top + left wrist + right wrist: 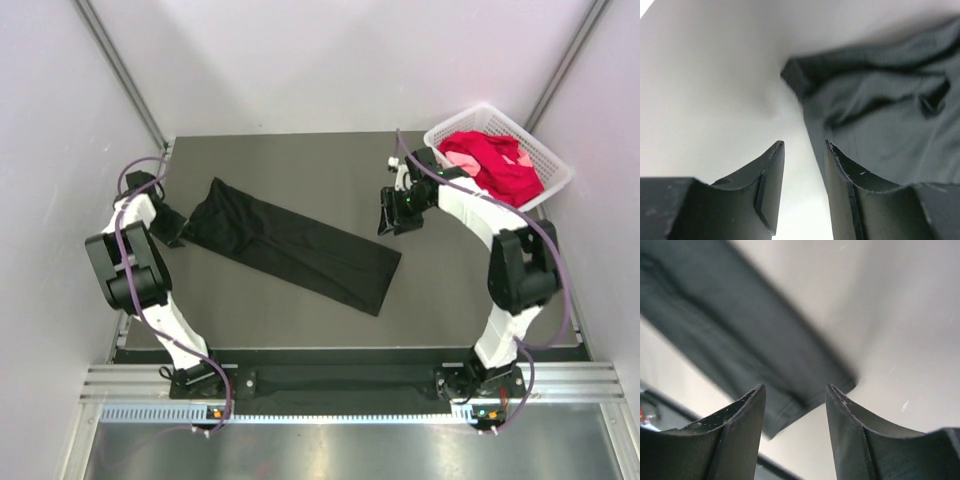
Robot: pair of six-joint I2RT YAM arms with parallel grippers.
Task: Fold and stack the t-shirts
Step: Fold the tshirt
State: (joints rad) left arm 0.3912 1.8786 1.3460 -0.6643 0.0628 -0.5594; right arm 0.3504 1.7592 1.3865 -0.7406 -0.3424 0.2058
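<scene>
A large black t-shirt lies folded into a long strip, running from the upper left to the lower right of the table. My left gripper is open and empty at the strip's left end; in the left wrist view the black t-shirt lies just beyond its fingertips. My right gripper is open and empty above the strip's right end, which shows in the right wrist view. A red t-shirt and a pale pink t-shirt lie bundled in the basket.
A white plastic lattice basket stands at the table's back right corner. White walls close in on the left, back and right. The table's front edge meets a metal rail where both arm bases are bolted.
</scene>
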